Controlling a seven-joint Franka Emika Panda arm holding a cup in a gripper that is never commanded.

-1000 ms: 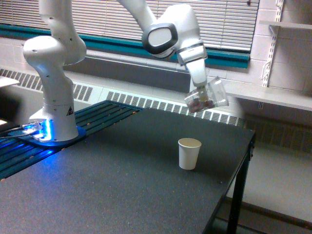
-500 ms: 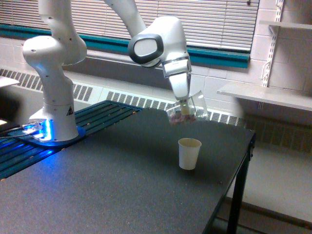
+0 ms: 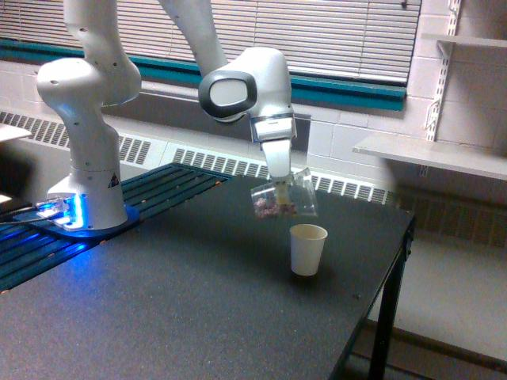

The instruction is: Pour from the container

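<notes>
Hovering tilted above 1 paper cup, the container sits clamped in the gripper; pouring well means centring over the rim, tipping slowly.

The arm is glossy white with a dark grey oval panel at its joint, and its hand is white as well. The container is clear, showing pinkish-brown bits through its wall. The paper cup is plain off-white. The desk is dark charcoal with a fine pale speckle. The arm's base glows bright blue along its foot. A teal band runs under the pale slatted blinds.
</notes>
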